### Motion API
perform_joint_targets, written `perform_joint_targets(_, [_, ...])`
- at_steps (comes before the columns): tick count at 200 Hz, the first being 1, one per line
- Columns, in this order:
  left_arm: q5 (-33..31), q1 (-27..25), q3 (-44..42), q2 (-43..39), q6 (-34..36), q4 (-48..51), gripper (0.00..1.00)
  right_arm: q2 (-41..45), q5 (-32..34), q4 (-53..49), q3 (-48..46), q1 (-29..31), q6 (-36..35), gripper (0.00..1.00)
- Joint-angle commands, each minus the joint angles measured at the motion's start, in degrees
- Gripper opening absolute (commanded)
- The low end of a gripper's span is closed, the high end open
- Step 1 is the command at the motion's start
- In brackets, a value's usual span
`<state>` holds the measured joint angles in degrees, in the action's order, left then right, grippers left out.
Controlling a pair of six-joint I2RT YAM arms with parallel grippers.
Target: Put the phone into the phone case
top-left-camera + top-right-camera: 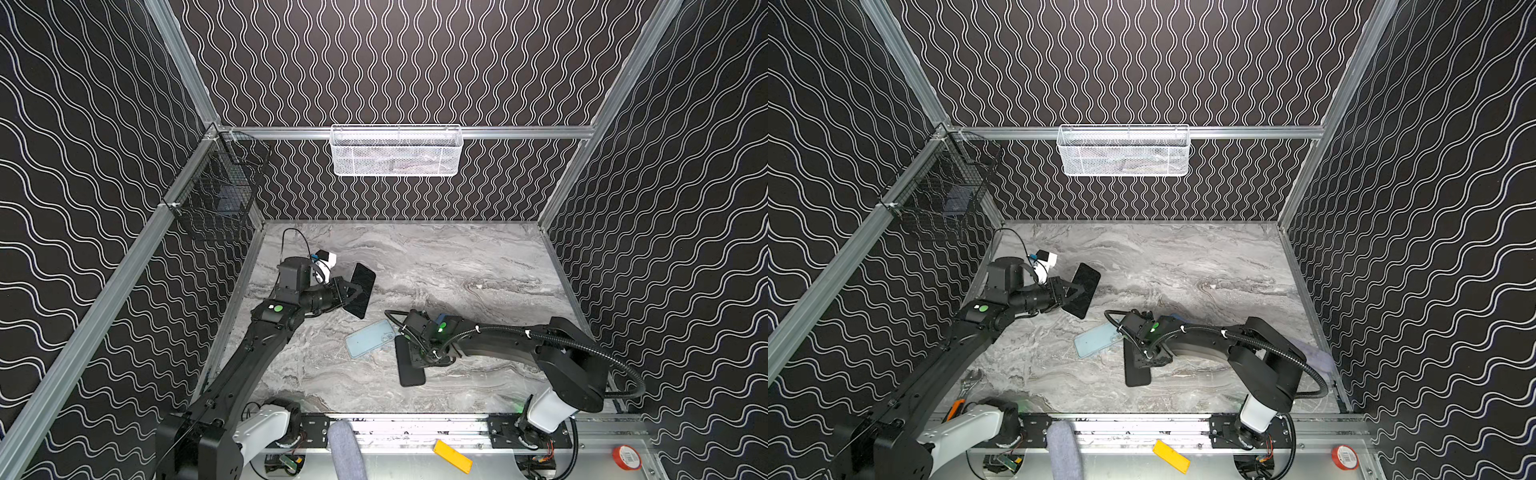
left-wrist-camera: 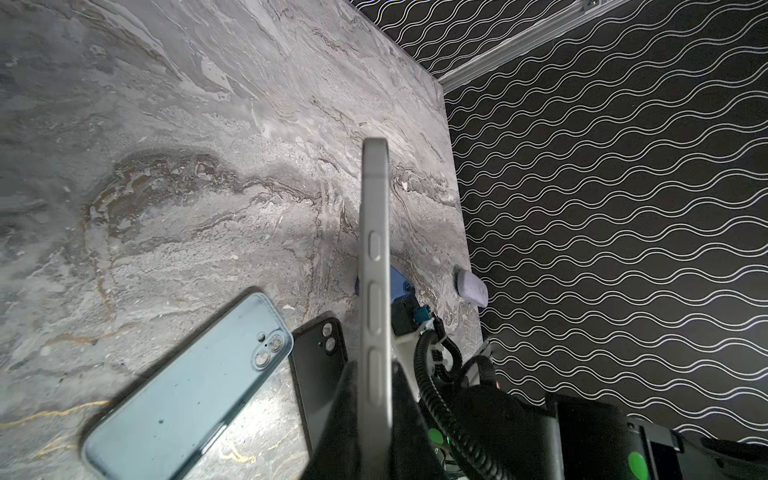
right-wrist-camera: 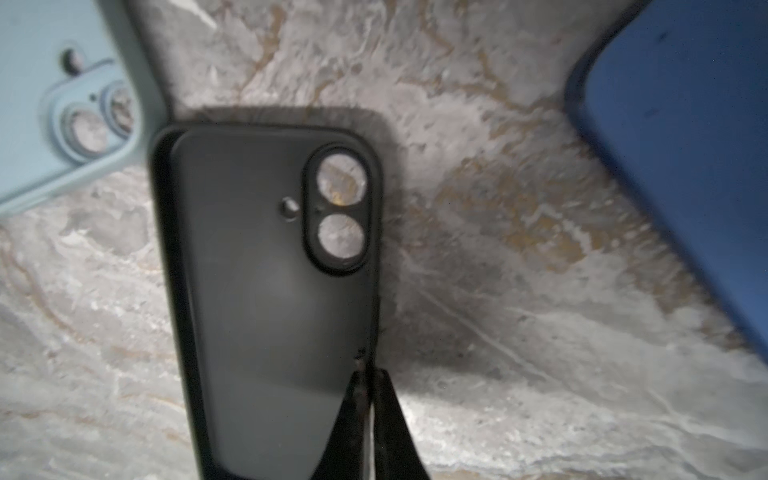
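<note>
My left gripper (image 1: 347, 291) (image 1: 1069, 291) (image 2: 376, 368) is shut on the phone (image 1: 361, 291) (image 1: 1086, 291) (image 2: 376, 249). It holds this dark slab on edge above the left part of the marble table (image 1: 457, 270). A black phone case (image 1: 409, 372) (image 1: 1136, 374) (image 2: 320, 374) (image 3: 257, 291) lies open side up near the table's middle front. My right gripper (image 1: 417, 355) (image 1: 1148, 359) (image 3: 368, 365) comes down from above. It is shut on the thin side wall of the black case. A light blue case (image 1: 370, 338) (image 1: 1096, 340) (image 2: 187, 390) (image 3: 50, 124) lies just left of the black one.
A dark blue flat thing (image 3: 685, 145) lies under my right wrist. A lilac object (image 1: 1312, 353) sits at the table's right edge. A white mesh basket (image 1: 397, 151) hangs on the back wall, a black wire basket (image 1: 216, 187) on the left one. A wrench (image 1: 969, 382) lies front left.
</note>
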<state>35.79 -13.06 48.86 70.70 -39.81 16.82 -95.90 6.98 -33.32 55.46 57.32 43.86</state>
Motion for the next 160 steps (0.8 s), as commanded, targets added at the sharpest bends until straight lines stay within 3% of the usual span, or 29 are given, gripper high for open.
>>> perform_joint_targets(1, [-0.59,0.16,0.71,-0.29,2.18,-1.31,0.0,-0.6,1.98,-1.66,0.99,-1.32,-1.99,0.08])
perform_joint_targets(54, [-1.1,0.66,1.23,-1.3,2.89,-0.32,0.0,-1.64,1.7,-0.37,1.3,-4.25,-3.99,0.06])
perform_joint_targets(160, [-0.99,1.05,1.33,-2.04,3.52,0.14,0.0,-6.26,2.35,0.09,11.54,-9.6,-8.91,0.06])
